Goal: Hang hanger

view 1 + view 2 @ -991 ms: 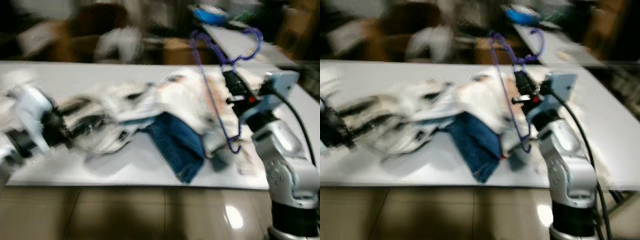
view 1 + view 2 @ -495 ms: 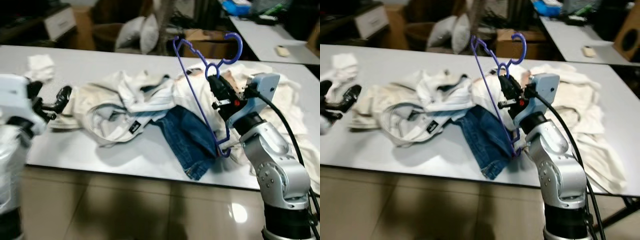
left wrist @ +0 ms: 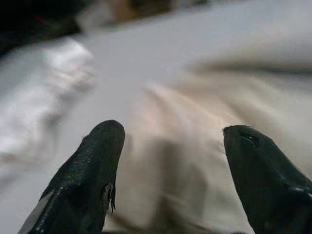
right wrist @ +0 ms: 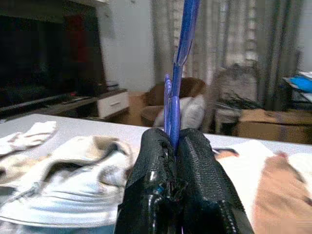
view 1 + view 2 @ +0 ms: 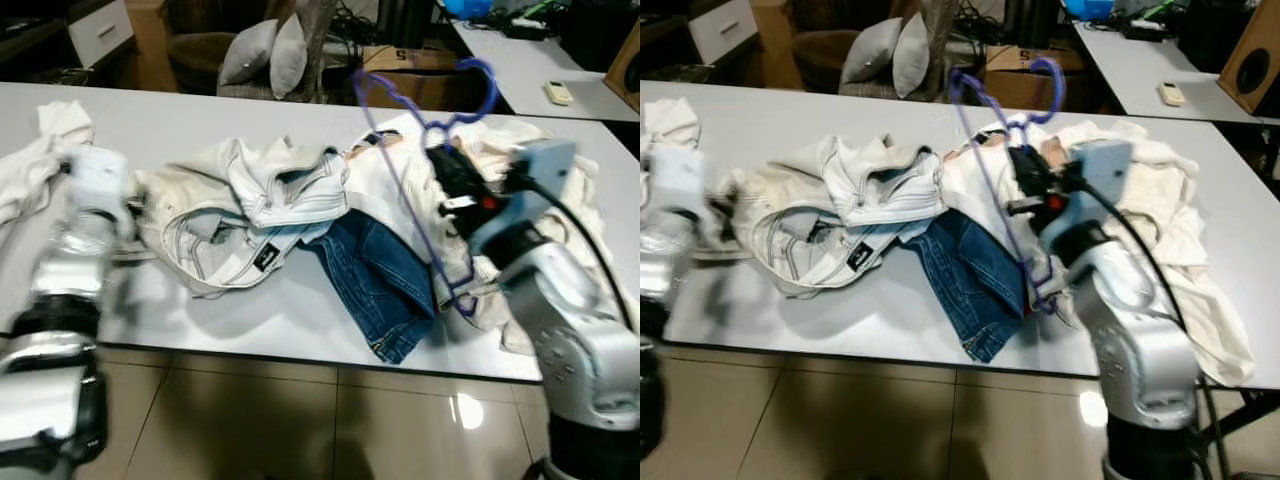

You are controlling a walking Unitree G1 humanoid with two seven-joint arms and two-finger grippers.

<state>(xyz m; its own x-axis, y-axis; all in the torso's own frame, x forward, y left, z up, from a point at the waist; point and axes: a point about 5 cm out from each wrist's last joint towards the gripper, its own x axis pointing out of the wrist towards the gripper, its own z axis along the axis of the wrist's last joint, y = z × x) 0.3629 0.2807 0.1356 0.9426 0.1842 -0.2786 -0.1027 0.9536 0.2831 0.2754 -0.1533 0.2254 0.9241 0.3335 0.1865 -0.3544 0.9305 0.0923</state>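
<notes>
White table (image 5: 300,310) strewn with clothes (image 5: 260,200), right gripper (image 4: 174,141) clamped on blue hanger (image 5: 415,150) above jeans (image 5: 375,275), left gripper (image 3: 170,146) spread over cream cloth (image 3: 195,161).

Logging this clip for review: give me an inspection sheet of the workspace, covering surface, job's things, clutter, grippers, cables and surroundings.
Surface: white table, mostly covered by laundry.
Job's things: blue hanger, held upright above the clothes.
Clutter: cream clothes in a heap, blue jeans beside them, a white cloth at the far left.
Grippers: right gripper shut on the hanger; left gripper open over pale fabric.
Cables: black cable along the right arm.
Surroundings: grey cushions, a cardboard box, a second table, tiled floor.
</notes>
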